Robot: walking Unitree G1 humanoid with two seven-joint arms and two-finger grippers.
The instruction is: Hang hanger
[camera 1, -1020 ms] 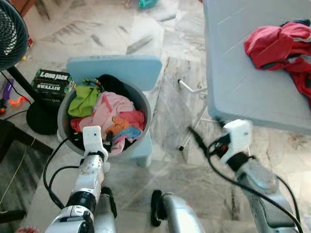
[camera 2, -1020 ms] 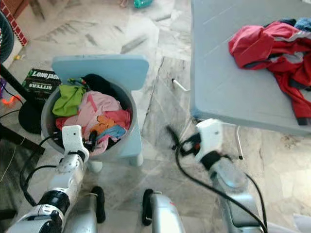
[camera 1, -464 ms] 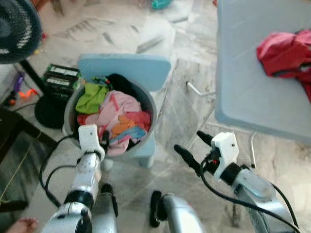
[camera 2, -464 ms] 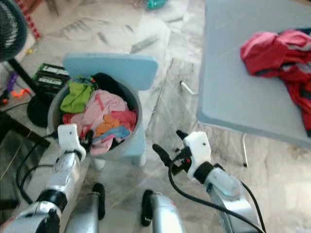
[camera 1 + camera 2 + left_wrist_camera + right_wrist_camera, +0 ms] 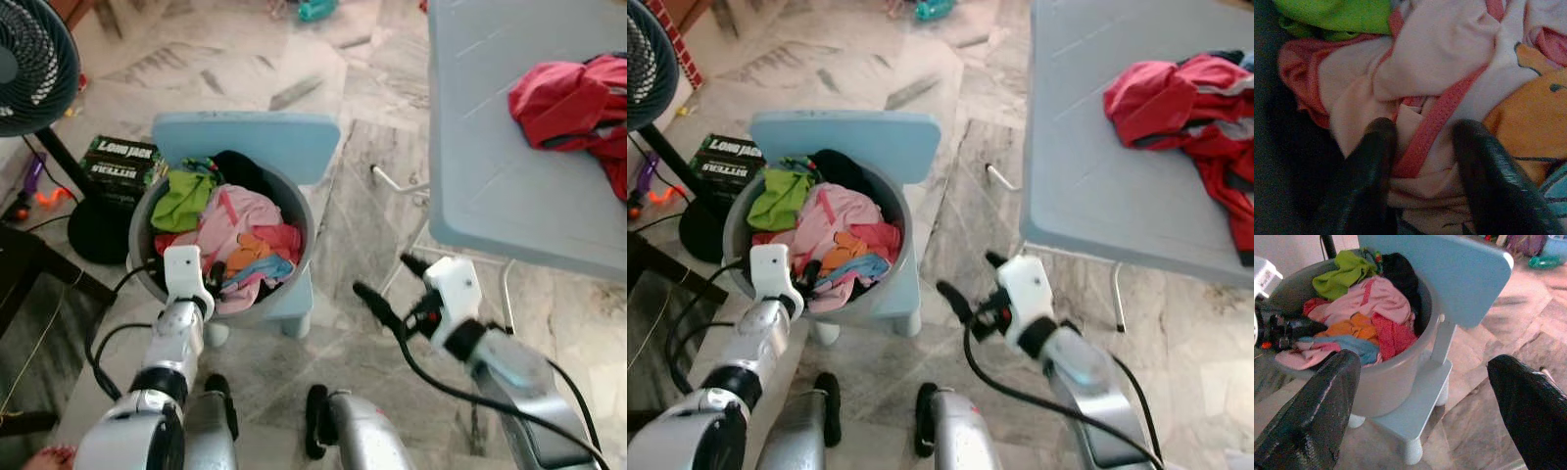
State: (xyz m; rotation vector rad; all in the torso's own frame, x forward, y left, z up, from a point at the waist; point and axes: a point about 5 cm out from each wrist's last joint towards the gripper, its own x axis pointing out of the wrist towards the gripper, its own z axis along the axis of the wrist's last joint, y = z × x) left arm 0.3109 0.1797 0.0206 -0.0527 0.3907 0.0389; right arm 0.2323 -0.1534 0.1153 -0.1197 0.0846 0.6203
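Note:
A grey basin [image 5: 305,211] heaped with clothes [image 5: 230,220] sits on a small light-blue chair [image 5: 255,142]. My left gripper [image 5: 212,282] reaches in at the basin's near rim. In the left wrist view it [image 5: 1425,161] stands open, its fingers [image 5: 1369,166] pressed into a pink garment [image 5: 1440,54] with a red strap running between them. My right gripper [image 5: 394,285] hangs open over the floor, right of the chair and just before the table's near edge. The right wrist view has the basin [image 5: 1386,377] and chair back [image 5: 1449,274] between its spread fingers [image 5: 1317,411].
A pale blue table [image 5: 490,176] fills the right side, with a red jacket [image 5: 568,93] lying on it and its metal leg [image 5: 392,181] below. A black fan [image 5: 34,64] and a green box [image 5: 122,162] stand left of the chair. Dark furniture [image 5: 29,274] is at near left.
My right gripper came down and leftward from the table's edge toward the chair. My left gripper stayed at the basin's near rim. The head view shifted slightly.

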